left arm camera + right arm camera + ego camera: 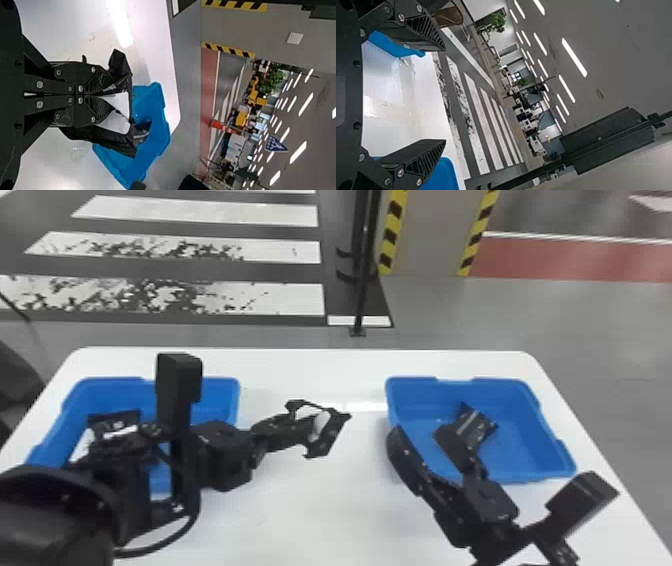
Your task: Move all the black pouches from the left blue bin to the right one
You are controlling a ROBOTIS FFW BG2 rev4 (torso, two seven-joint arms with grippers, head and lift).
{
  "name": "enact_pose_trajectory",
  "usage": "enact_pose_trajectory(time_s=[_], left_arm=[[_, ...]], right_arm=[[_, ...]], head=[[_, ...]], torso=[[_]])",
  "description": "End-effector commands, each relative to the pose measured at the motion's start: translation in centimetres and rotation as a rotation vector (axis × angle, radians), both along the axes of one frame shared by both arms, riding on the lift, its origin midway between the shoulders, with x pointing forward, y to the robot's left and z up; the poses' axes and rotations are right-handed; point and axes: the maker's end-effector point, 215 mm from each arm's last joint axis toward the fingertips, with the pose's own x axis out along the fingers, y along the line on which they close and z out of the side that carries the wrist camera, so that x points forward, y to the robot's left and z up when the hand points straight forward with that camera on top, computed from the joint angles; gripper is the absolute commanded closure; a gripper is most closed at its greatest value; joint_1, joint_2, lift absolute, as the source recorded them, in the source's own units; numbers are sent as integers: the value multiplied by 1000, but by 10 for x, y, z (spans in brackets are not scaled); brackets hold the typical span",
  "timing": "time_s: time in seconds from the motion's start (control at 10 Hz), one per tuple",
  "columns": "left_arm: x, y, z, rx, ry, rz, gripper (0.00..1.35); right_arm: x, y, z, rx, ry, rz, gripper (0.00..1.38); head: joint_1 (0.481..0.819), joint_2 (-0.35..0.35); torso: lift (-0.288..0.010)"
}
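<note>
Where bins (pixel 547 440) stand apart, left gripper's (pixel 302 426) jaws clamp 1 pouch (pixel 331 436).

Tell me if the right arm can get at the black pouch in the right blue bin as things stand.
Likely yes: the right claw is open and empty near the black pouch in the head view, and only that arm overlaps the right blue bin. It may need lowering.

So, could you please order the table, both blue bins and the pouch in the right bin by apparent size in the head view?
Table
Left blue bin and right blue bin: too alike to rank, the left partly covered
Black pouch
</note>
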Motion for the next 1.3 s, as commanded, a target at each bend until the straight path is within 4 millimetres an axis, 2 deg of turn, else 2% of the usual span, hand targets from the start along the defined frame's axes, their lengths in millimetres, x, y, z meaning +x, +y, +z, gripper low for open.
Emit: enact_pose_trajectory(time_s=[0.0,0.3,0.8,1.0,1.1,1.2], left_arm=[[-13,-28,4,-27,8,-61,1197],[-18,-41,9,-35,8,-94,1197],[-22,-52,6,-49,26,-119,1197],[-24,-57,8,-57,24,-129,1197],[-25,-57,6,-57,29,-130,1197],[-25,-58,6,-59,29,-130,1197]], right_arm=[[11,8,4,18,-25,9,216],[23,18,10,48,-49,19,216],[19,57,8,140,-21,95,256],[21,61,0,170,5,103,786],[23,56,4,175,-13,85,1131],[25,53,7,182,-22,75,1217]], head=[[695,-104],[695,-142],[695,-122],[695,-108],[695,-108],[695,-109]], torso=[[-140],[-140],[-140],[-140],[-140],[-140]])
